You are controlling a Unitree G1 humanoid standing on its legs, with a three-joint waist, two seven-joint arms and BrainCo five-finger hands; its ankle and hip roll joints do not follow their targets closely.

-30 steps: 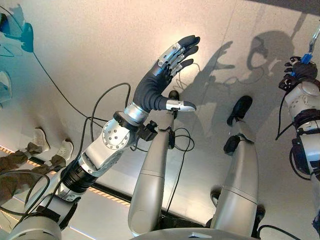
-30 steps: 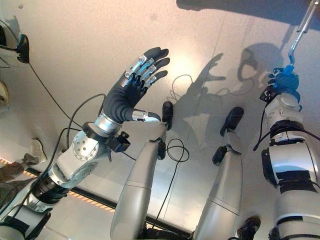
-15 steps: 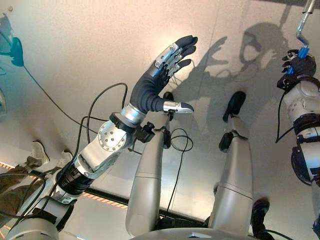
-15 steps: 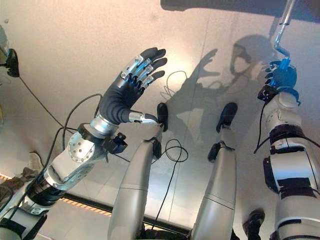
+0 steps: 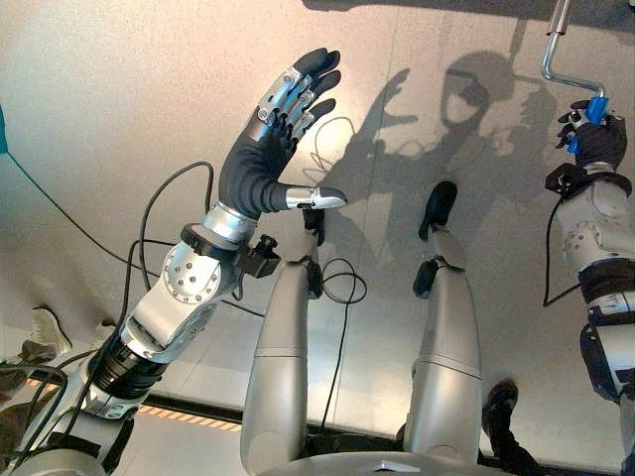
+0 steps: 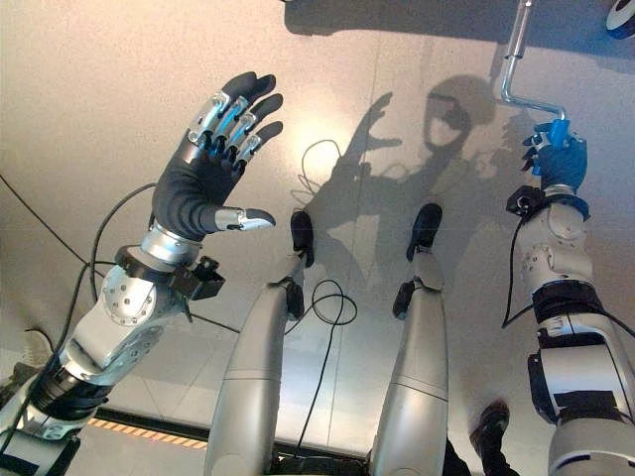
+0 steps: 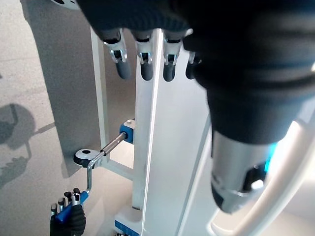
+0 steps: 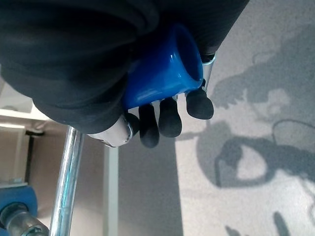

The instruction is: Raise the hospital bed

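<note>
Pale grey floor lies under everything. At the foot of the white hospital bed frame (image 7: 147, 162) a bent chrome crank (image 6: 516, 74) sticks out — its blue plastic grip (image 8: 165, 69) sits inside the right hand (image 6: 558, 164), fingers curled round it. The left hand (image 5: 273, 129) hangs spread and empty, well apart. Likely risk: the smooth grip slipping through the fingers mid-turn — a loose hold would cause it.

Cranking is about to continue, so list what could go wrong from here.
1. The right hand is curled round the blue grip of the crank near its open end; it might slide off mid-turn.
2. The left hand hangs open in the air and braces nothing.
3. The crank's sweep, seen in the left wrist view, passes close to the white bed frame.
</note>
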